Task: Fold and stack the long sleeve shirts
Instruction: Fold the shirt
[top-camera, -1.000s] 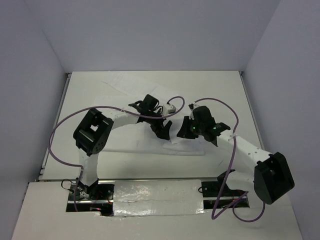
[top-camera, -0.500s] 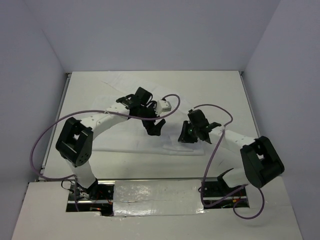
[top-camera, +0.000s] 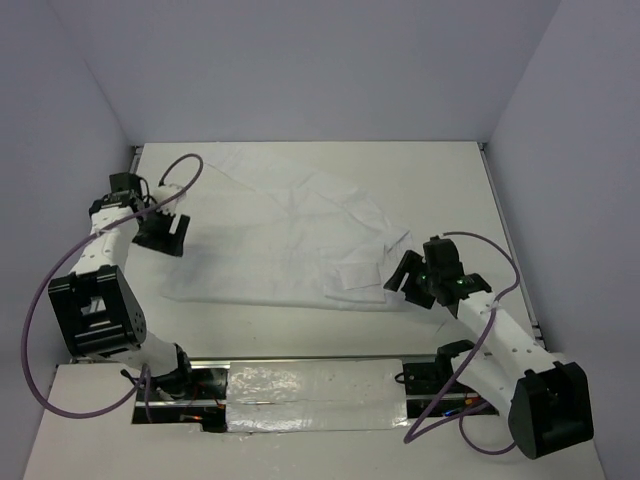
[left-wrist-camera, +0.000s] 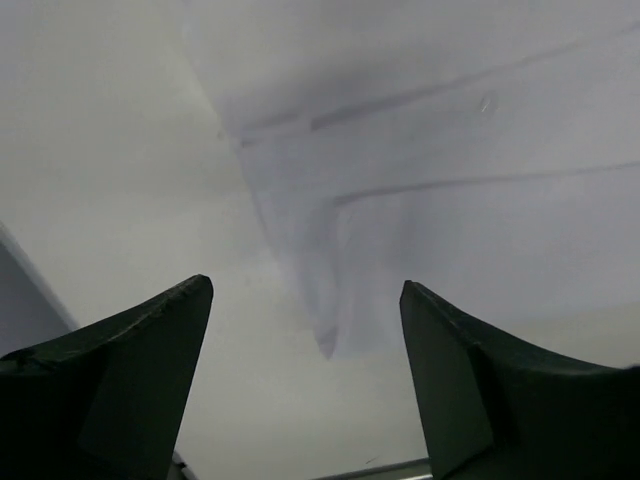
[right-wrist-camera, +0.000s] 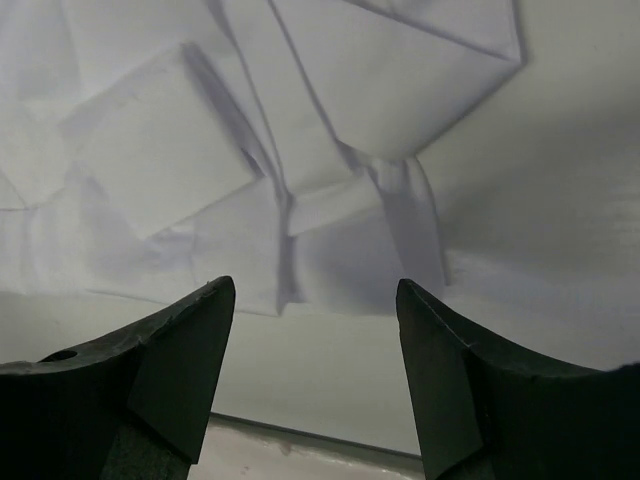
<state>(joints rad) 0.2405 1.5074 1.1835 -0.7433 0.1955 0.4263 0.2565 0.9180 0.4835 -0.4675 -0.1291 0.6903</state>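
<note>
Left gripper (top-camera: 160, 232) — jaws wide, nothing between them, by the left edge of the white long sleeve shirt (top-camera: 290, 240). It lies wrinkled, partly folded, across the middle of the table (top-camera: 450, 180). Right gripper (top-camera: 408, 282) — jaws wide, empty, just beside its right edge.

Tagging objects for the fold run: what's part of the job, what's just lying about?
Job: long sleeve shirt, left claw, right claw, both open, empty.
Not job: purple cables, silvery tape strip, table.
</note>
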